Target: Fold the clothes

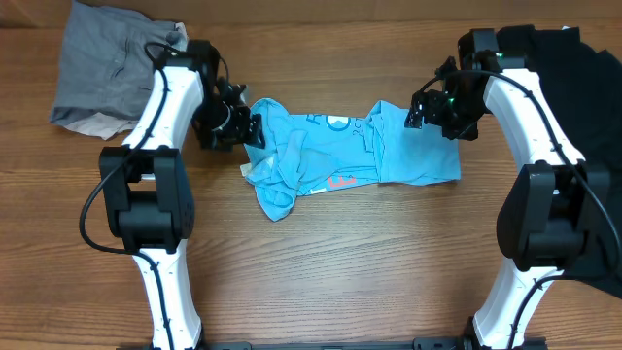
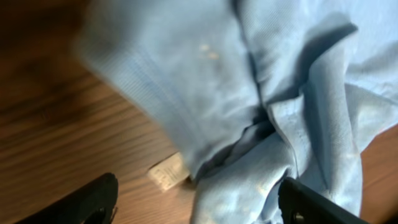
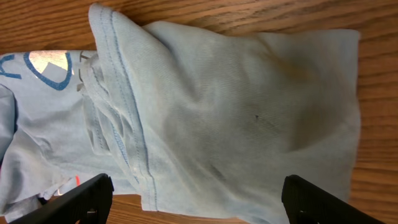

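Observation:
The clothes' main piece, a light blue T-shirt [image 1: 340, 151], lies crumpled and partly folded over itself in the middle of the wooden table, with blue and red print showing. My left gripper [image 1: 245, 128] hovers at the shirt's left end, open; in the left wrist view its dark fingers [image 2: 84, 204] straddle bunched blue cloth [image 2: 249, 81] and a white label [image 2: 168, 173]. My right gripper [image 1: 420, 109] stands open over the shirt's right end. In the right wrist view its fingers [image 3: 81, 199] are wide apart above the flat cloth [image 3: 236, 112], holding nothing.
A grey garment [image 1: 102, 68] with a pale piece under it lies at the back left corner. A black garment [image 1: 595, 87] covers the right side behind the right arm. Bare wood [image 1: 340, 272] spreads in front of the shirt.

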